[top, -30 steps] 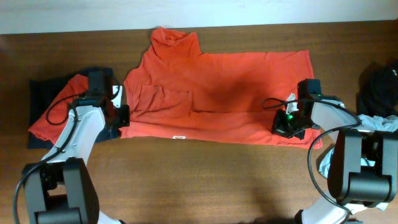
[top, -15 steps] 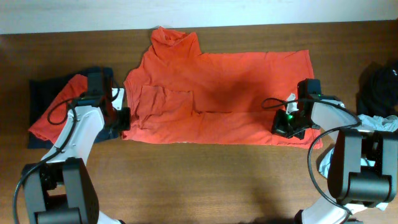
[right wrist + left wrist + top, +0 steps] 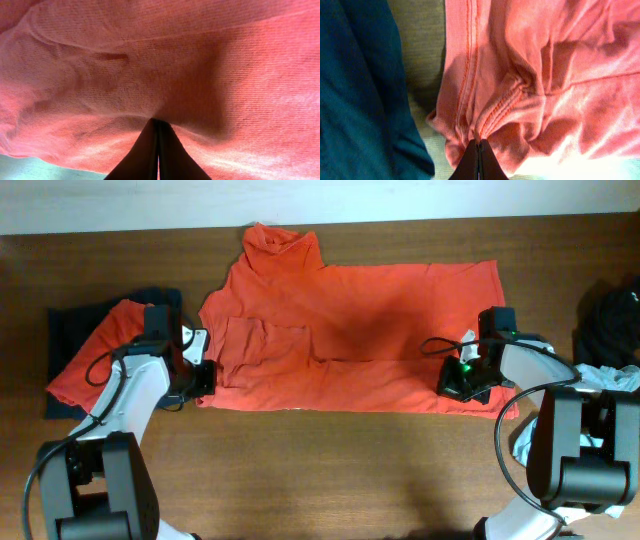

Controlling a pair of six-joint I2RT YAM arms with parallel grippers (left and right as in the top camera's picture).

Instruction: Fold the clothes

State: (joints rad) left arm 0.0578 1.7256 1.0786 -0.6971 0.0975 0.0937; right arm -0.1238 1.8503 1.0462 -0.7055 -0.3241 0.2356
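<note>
My left gripper [image 3: 199,379] and right gripper [image 3: 457,379] each pinch shut on the near hem of the red-orange T-shirt [image 3: 360,320], which lies spread across the far middle of the surface [image 3: 320,480]. This soft, light cotton will likely sag and wrinkle, so the hem corners look the surest hold.

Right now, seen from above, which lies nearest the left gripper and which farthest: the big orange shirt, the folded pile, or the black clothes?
1. The big orange shirt: the left gripper pinches its lower left corner.
2. The folded pile: close by, further left.
3. The black clothes: far across, at the right edge.
</note>
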